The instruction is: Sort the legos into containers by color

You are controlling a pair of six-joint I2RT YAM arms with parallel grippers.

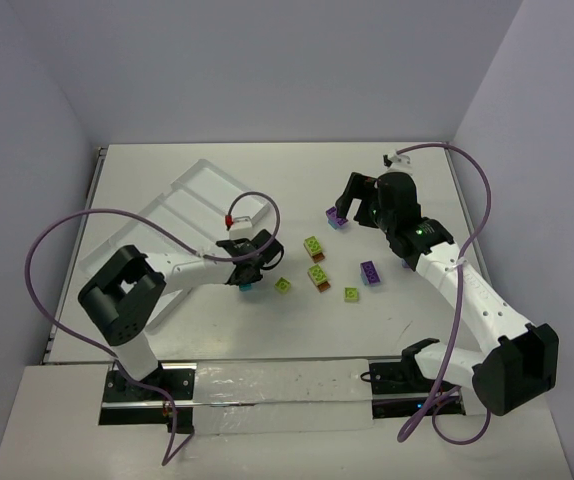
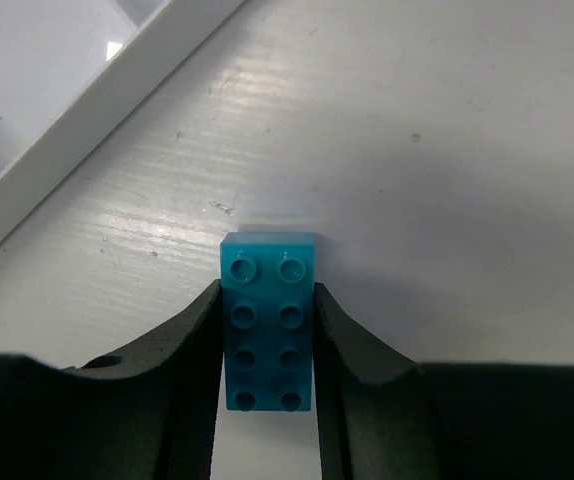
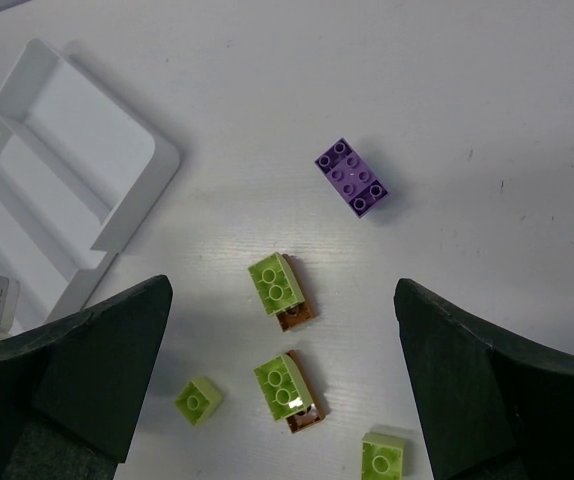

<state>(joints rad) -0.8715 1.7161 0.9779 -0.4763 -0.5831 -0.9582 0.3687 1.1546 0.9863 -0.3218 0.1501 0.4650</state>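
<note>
My left gripper [image 1: 248,270] [image 2: 267,300] is shut on an oblong teal brick [image 2: 267,270] [image 1: 246,286], held by its long sides low over the table, just right of the white tray [image 1: 192,190] [image 2: 117,90]. My right gripper [image 1: 347,208] [image 3: 282,290] is open and empty, high above the loose bricks. Below it lie a purple brick [image 3: 352,178] [image 1: 337,218], two lime bricks stacked on brown ones [image 3: 275,283] [image 3: 285,380], and two small lime squares [image 3: 198,398] [image 3: 382,458]. A second purple brick [image 1: 371,272] lies further right.
The tray's compartments that show in the right wrist view [image 3: 77,130] hold nothing. The table ends at grey walls at the back and on both sides. Purple cables loop over both arms.
</note>
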